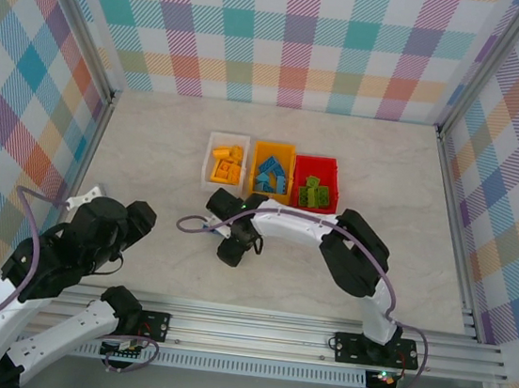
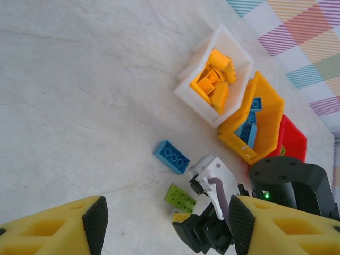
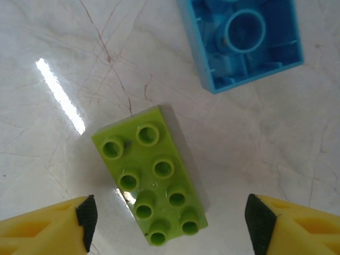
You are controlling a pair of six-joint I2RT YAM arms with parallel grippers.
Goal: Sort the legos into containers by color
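Brick point(image 3: 241, 40), blue, partly off top edge

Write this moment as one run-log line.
right gripper: open, over green lego | blue lego: loose on table nearby | left gripper: open, empty

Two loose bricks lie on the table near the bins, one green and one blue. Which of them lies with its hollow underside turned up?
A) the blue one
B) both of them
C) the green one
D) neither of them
A: in the right wrist view the blue brick shows its hollow underside with a round tube inside, while the green brick shows its studs on top.
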